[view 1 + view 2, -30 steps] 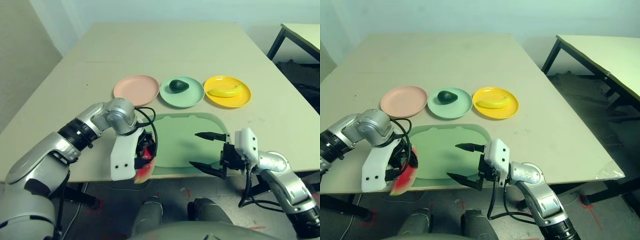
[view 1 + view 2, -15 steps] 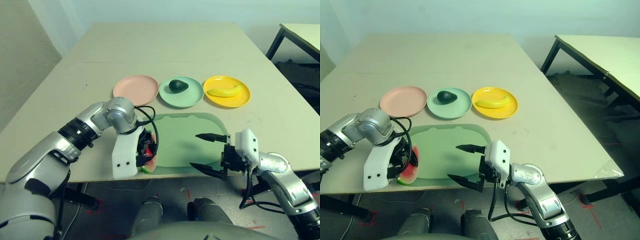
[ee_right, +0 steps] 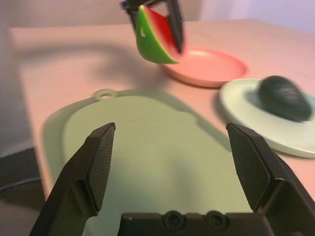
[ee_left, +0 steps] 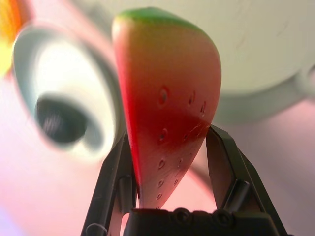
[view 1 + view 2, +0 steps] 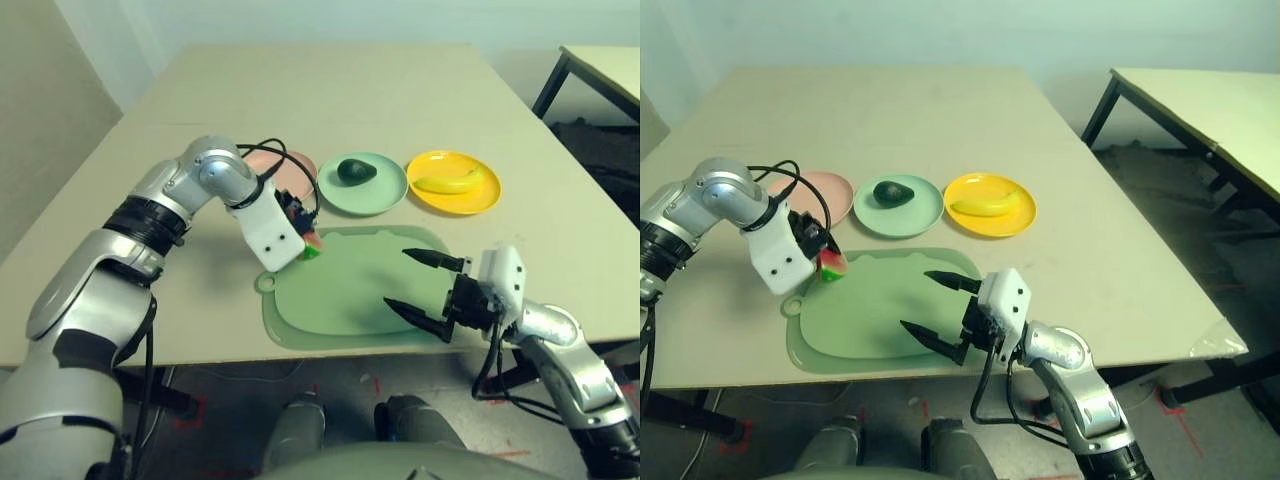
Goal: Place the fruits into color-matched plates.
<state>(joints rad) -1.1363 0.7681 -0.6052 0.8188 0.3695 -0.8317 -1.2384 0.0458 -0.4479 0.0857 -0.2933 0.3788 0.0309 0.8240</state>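
Two fruits already sit in matching plates; one is left, and it is in my grip.

Table [image 5: 330, 90]: pale, wide. Pale green tray [image 5: 350, 300] lies at its near edge, ring handle toward my left.

Plates in a row beyond the tray. Pink plate [image 5: 838, 190] at 10 o'clock from the tray's middle, bare as far as I can see, partly behind my left wrist. Mint green plate [image 5: 385, 192] at 12 o'clock, avocado [image 5: 357, 171] on it. Yellow plate [image 5: 480, 195] at 2 o'clock, banana [image 5: 447, 183] on it.

Left gripper [image 4: 170, 162]: fingers about half spread, clamped on the flanks of the watermelon wedge [image 4: 167, 108], green rind pointing away from the wrist. Wedge hangs in the air over the tray's far left corner, just short of the pink plate.

Right gripper [image 5: 428, 292]: fingers wide apart, nothing between them, hovering low over the tray's right part.

Step in hand, as I judge: carrying the wedge to the pink plate. Next move calls for a short reach toward 11 o'clock, lowering over the plate's middle, then spreading the fingers. Rounded rind may roll; release low.
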